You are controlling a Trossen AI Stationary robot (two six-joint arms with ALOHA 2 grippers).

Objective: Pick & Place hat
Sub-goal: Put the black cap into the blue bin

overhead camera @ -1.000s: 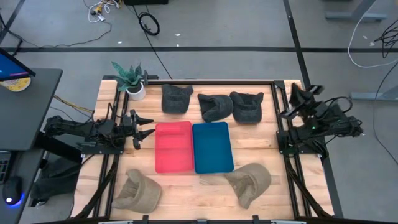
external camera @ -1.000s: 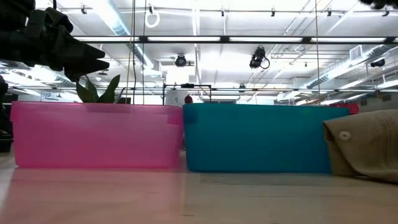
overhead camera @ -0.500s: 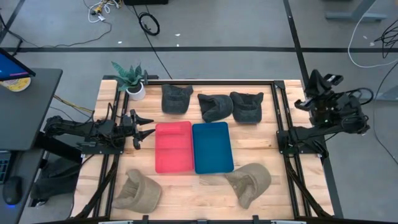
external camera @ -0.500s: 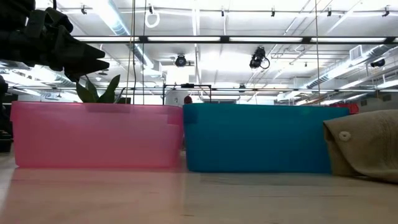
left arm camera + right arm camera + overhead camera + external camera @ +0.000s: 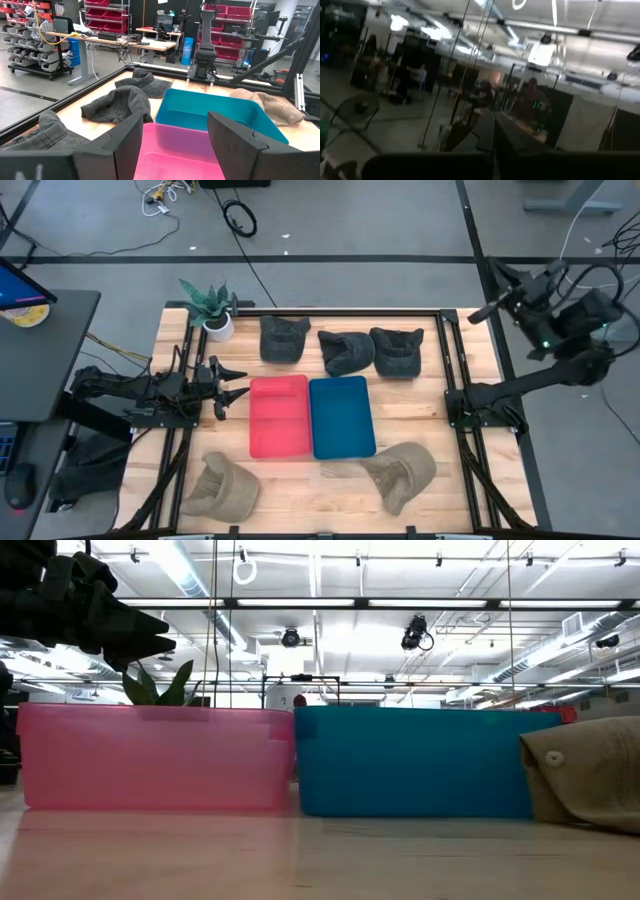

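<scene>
Three dark grey hats point(image 5: 346, 350) lie in a row along the table's far side. Two tan hats lie crown up near the front, one point(image 5: 220, 485) left and one point(image 5: 400, 472) right. A pink bin point(image 5: 279, 415) and a teal bin point(image 5: 341, 416) stand side by side mid-table. My left gripper point(image 5: 232, 385) hovers open just left of the pink bin point(image 5: 180, 155), pointing across it, holding nothing. My right gripper point(image 5: 482, 310) is raised high past the table's far right corner. Its fingers point(image 5: 485, 130) are shut on nothing and point up into the room.
A potted plant point(image 5: 207, 305) stands at the table's far left corner. Black frame rails point(image 5: 455, 380) run along the left and right sides. Bare wood point(image 5: 300, 480) shows between the two tan hats. The low view shows both bins and the right tan hat point(image 5: 585, 775).
My right arm has risen and swung from over the table's right rail toward the far right corner, and its gripper has tipped upward. The left arm, the hats and the bins have stayed where they were.
</scene>
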